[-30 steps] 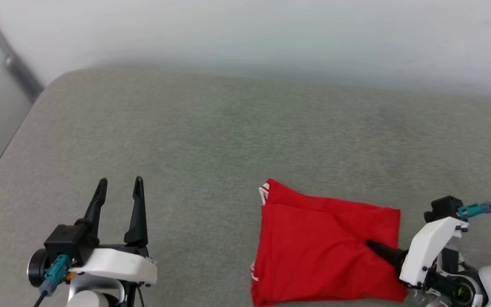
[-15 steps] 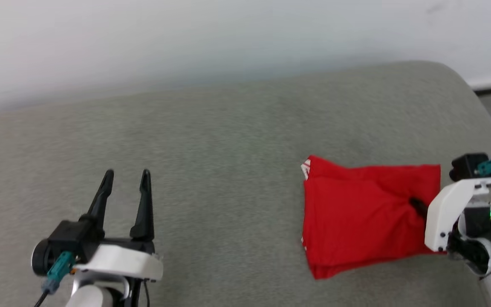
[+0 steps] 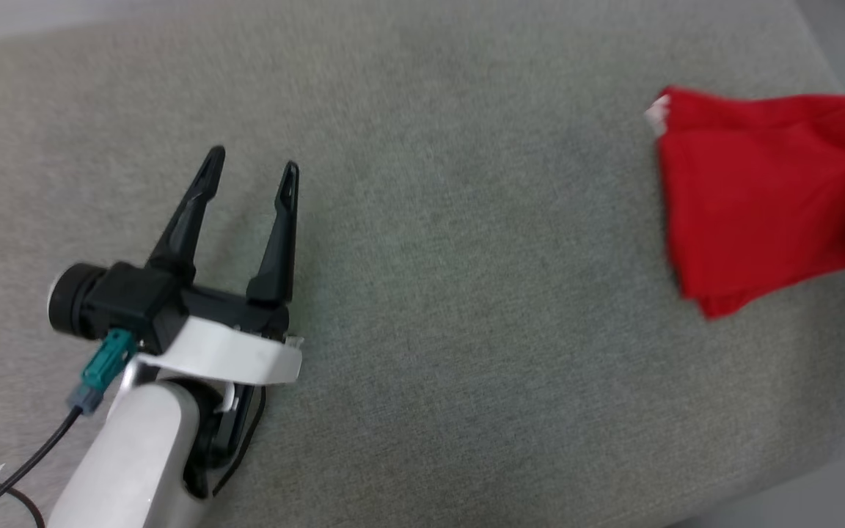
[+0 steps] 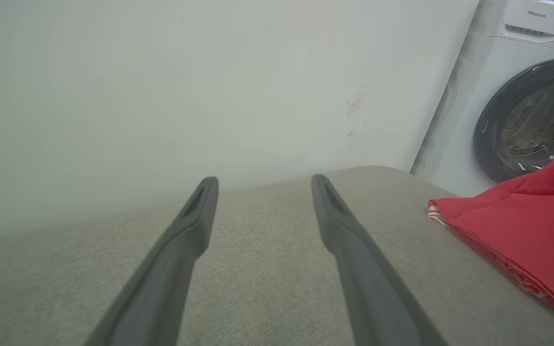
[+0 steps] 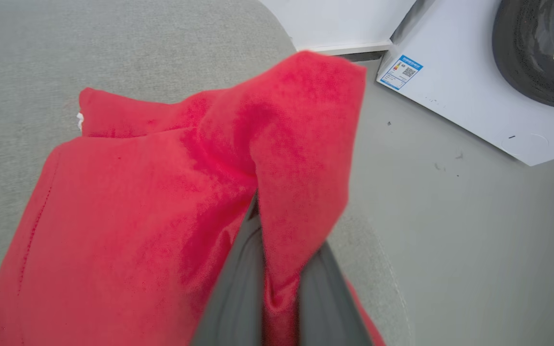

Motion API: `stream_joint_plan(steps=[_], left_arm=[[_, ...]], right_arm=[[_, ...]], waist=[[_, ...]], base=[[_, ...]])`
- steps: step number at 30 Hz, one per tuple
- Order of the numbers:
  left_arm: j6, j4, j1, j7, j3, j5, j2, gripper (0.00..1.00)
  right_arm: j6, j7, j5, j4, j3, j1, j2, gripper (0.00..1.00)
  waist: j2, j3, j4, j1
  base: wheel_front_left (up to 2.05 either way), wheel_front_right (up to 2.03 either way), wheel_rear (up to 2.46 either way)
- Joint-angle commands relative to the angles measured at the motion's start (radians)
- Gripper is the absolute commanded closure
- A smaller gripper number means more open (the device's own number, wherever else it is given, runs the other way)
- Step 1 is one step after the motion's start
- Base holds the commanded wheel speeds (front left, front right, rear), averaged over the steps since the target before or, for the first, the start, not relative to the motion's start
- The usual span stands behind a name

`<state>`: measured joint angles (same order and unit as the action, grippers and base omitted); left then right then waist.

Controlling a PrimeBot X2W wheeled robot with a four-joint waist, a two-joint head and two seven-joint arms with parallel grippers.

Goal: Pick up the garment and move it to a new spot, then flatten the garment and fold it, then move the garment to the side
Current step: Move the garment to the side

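Change: we have shifted the folded red jersey garment point(image 3: 760, 198) to the grey padded bench point(image 3: 430, 293)'s right edge | right tool point(image 5: 277, 269) clamped on it | left tool point(image 3: 252, 159) apart, idle | we judge the side-move nearly done

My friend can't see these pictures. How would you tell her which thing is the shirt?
Find the big grey padded surface with the washing machine standing past its end. Near that end is the shirt, folded into a flat bundle and pinched by the right gripper. It is the one bright red thing there, with a bit of red-and-white striped trim at one corner.
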<state>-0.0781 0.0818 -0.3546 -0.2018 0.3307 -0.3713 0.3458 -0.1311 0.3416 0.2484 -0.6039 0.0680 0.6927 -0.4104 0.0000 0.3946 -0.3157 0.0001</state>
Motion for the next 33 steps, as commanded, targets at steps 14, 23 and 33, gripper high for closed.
stream_joint_plan(steps=[14, 23, 33], left_arm=[[0.023, 0.001, -0.105, 0.013, 0.017, 0.023, 0.023, 0.0], [0.001, -0.035, -0.033, -0.005, 0.002, -0.002, 0.023, 0.0], [-0.047, -0.078, 0.12, -0.04, -0.033, -0.055, -0.015, 0.0]], right_arm=[[0.001, -0.412, -0.259, -0.179, 0.304, 0.101, 0.052, 0.0], [0.001, -0.558, -0.346, -0.199, 0.385, 0.047, 0.088, 0.0], [0.001, -0.571, -0.308, -0.037, 0.257, -0.149, 0.171, 0.0]], waist=[[0.0, 0.203, 0.034, -0.0001], [0.0, 0.088, 0.02, -0.0001], [0.0, -0.138, 0.058, -0.0001]], base=[[0.0, 0.0, 0.0], [0.0, 0.0, 0.0], [0.0, 0.0, 0.0]])
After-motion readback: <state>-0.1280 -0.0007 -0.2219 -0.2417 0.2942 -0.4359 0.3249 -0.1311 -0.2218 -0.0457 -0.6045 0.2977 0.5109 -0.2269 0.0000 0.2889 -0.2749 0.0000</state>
